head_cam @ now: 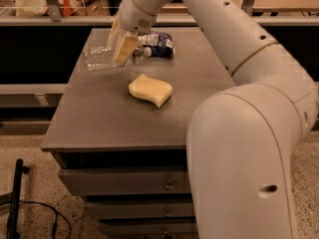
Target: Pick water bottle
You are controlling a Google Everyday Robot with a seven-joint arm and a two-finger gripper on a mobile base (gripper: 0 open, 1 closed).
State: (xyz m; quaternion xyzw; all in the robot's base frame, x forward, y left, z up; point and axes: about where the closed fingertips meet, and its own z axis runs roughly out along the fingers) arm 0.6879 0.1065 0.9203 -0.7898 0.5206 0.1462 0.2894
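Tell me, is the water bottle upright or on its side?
On its side: the water bottle lies lengthwise, left to right, with the end effector at its middle.

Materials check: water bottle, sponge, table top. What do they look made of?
Water bottle: clear thin plastic, glossy and ribbed; the table shows through it.
Sponge: pale yellow foam by the look, matte, with wavy edges.
Table top: grey-brown and matte, maybe laminate or coated metal; the look leaves it open.
The gripper sits across the bottle, far left on the table.
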